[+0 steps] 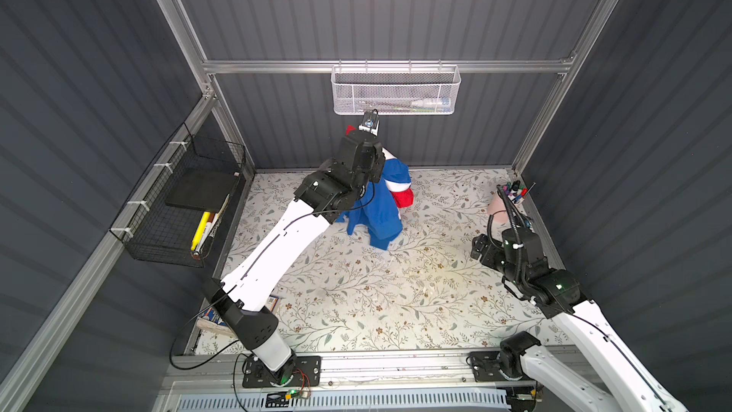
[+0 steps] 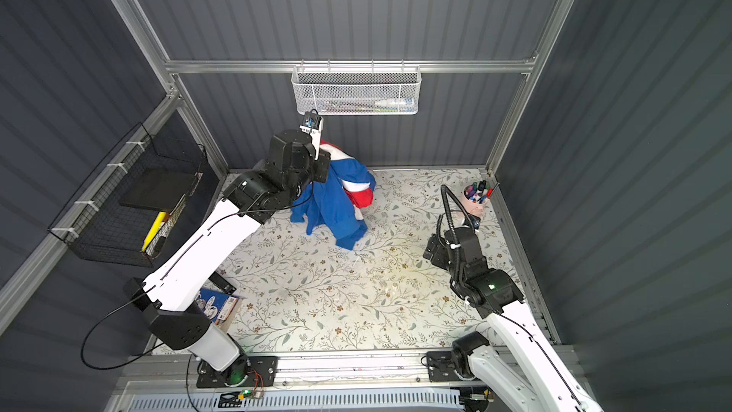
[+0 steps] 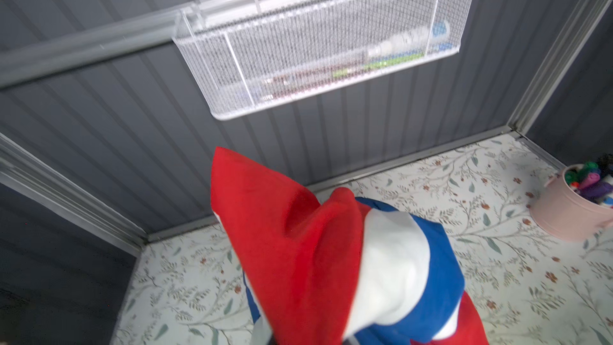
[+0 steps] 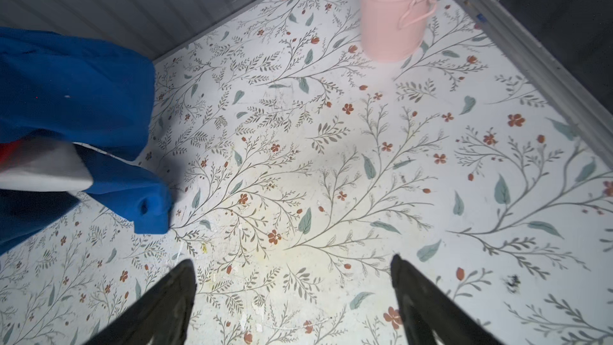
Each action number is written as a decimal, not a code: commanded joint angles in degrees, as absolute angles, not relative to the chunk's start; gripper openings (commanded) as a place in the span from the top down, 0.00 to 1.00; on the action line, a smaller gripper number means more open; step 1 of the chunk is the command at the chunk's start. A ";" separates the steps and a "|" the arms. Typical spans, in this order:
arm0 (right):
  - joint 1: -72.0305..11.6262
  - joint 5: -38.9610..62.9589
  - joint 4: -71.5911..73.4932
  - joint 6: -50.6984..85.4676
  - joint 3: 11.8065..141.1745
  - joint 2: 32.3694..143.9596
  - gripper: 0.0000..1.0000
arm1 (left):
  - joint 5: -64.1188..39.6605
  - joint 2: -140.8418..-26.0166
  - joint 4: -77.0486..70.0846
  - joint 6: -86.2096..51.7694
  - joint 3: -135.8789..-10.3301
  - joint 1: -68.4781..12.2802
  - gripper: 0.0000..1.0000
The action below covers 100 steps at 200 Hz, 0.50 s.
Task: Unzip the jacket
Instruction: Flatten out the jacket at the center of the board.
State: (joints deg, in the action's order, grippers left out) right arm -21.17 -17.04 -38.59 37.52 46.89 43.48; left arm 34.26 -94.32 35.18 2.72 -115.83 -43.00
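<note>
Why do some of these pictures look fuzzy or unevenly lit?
Left wrist view: the jacket, close to the lens, looks soft, and the wire basket is smeared. Right wrist view: a warm bright patch on the table, a dark shadow beside the jacket.

Counted in both top views are two arms (image 1: 277, 243) (image 1: 586, 323), one jacket (image 1: 376, 212), one table (image 1: 356, 303), two baskets (image 1: 396, 91) (image 1: 174, 231), one white and one black, one pink bucket (image 1: 495, 206) in which several markers (image 1: 515, 190) are held, one book (image 2: 220, 307), one black pad (image 1: 202, 190) and one yellow marker (image 1: 200, 227).
</note>
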 commanded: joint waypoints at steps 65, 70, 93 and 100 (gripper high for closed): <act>-20.74 -21.37 -41.17 38.56 49.71 42.32 0.08 | 32.20 -100.99 34.60 11.80 -135.81 -42.90 1.00; -20.74 -21.61 -41.18 38.58 49.51 42.07 0.08 | 30.52 -100.12 34.19 10.08 -132.15 -43.68 1.00; -20.74 -22.66 -41.67 38.75 48.45 41.06 0.08 | 26.00 -94.02 27.19 2.87 -107.95 -51.06 1.00; -20.66 -22.88 -41.95 38.76 48.21 40.79 0.08 | 23.12 -92.44 25.48 -0.51 -101.40 -52.82 0.90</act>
